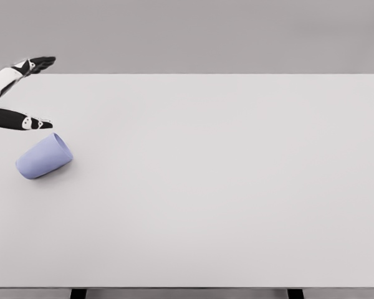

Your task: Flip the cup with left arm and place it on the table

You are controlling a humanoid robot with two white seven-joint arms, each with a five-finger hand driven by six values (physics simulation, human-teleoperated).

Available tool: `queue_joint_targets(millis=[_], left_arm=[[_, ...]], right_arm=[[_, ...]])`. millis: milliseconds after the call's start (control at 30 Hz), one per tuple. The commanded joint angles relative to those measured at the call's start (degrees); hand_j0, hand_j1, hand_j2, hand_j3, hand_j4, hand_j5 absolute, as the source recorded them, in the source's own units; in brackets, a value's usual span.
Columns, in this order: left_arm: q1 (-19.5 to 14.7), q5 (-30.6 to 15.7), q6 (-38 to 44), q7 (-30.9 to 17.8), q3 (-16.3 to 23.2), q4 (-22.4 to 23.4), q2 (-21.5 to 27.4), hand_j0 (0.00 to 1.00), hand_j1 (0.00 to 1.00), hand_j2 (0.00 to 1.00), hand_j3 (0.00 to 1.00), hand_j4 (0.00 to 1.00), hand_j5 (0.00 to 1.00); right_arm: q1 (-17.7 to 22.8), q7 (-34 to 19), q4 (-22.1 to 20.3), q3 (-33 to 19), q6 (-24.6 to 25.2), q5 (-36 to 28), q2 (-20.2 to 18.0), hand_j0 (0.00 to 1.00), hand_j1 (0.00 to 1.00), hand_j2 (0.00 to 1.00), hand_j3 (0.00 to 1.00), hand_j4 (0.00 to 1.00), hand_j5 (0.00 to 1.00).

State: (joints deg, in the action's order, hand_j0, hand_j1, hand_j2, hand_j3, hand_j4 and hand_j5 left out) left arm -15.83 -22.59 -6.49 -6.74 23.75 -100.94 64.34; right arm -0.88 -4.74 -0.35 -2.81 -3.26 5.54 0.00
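Cup (44,156) — pale blue, lying on its side on the white table (224,187), near the table's left edge, wider end turned toward the far right, narrower end toward the near left. Left hand (19,93) — just beyond the cup on its far-left side, apart from it, thumb and fingers (40,63) spread wide, holding nothing. Table — two dark legs show under its near edge.

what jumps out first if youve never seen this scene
A lilac cup lying on its side near the left edge of the white table, the only colour in view. Just above it the left hand reaches in from the left, fingers spread, holding nothing and apart from the cup.
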Motion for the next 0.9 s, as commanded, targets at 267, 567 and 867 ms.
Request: queue_joint_targets(millis=[267,567,867], left_arm=[[5.98,-6.94,5.25,3.93,2.97,-0.05,2.72,1.00,1.00,1.00,1.00,1.00,1.00],[5.81,0.27,15.71,2.88,2.97,0.04,-0.88,1.00,1.00,1.00,1.00,1.00,1.00],[5.63,3.78,18.18,2.96,2.88,0.04,-3.08,0.89,0.89,0.89,0.89,0.89,0.89]], right_arm=[[0.09,-0.01,0.00,0.00,0.00,0.00,0.00,1.00,1.00,1.00,1.00,1.00,1.00],[0.09,-0.01,0.00,0.00,0.00,0.00,0.00,1.00,1.00,1.00,1.00,1.00,1.00],[0.09,-0.01,0.00,0.00,0.00,0.00,0.00,1.00,1.00,1.00,1.00,1.00,1.00]])
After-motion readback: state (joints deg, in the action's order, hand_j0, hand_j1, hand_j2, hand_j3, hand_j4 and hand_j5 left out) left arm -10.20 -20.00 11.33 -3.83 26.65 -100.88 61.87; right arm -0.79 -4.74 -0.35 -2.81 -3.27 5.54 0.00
